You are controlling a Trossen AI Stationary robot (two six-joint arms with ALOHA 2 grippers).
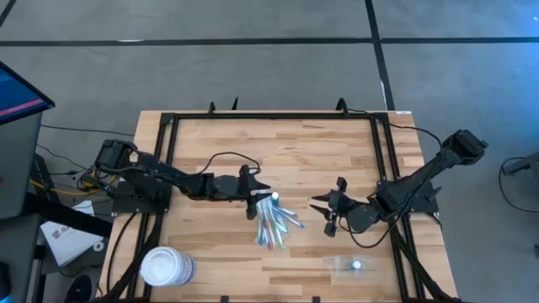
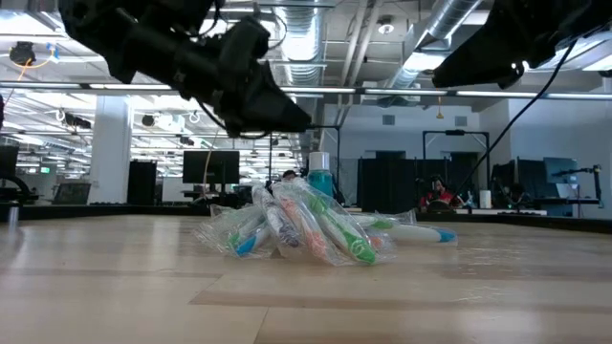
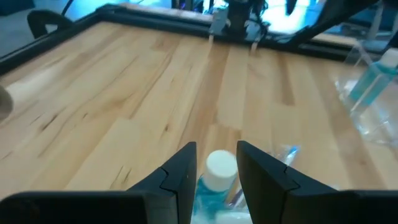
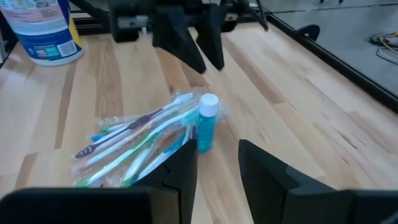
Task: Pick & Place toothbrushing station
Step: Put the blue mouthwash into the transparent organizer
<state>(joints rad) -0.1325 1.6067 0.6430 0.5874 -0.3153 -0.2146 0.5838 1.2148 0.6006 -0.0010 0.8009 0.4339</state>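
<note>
1. Clearness made the toothbrushing station (image 1: 354,264) hard to read from above: only a faint outline and a teal spot inside it showed. In the left wrist view its far edge was cut off by the frame (image 3: 372,93), and its compartments could not be told apart.
2. Wrapped toothbrushes lay in a loose pile (image 1: 275,223) at mid-bench. The station sat well apart from that pile, toward the right arm's side and the bench's near edge.
3. The left hand (image 1: 255,195) hovered just beside the pile on its far side, fingers spread. From its wrist camera (image 3: 216,149) the white cap of a small teal bottle (image 3: 221,168) showed in the gap, and the right wrist view showed the fingers above the bottle without touching it. The station lay well apart from this hand.
4. The right hand (image 1: 328,208) hung beside the pile on the right arm's side, fingers spread (image 4: 216,147) on nothing. The station lay near it but clear of it, toward the near edge.
5. The bottle (image 4: 206,127) stood upright, touching the pile's far end.
6. A white round tub (image 1: 166,267) stood well apart from the pile, by the left near corner of the bench (image 1: 320,151).
</note>
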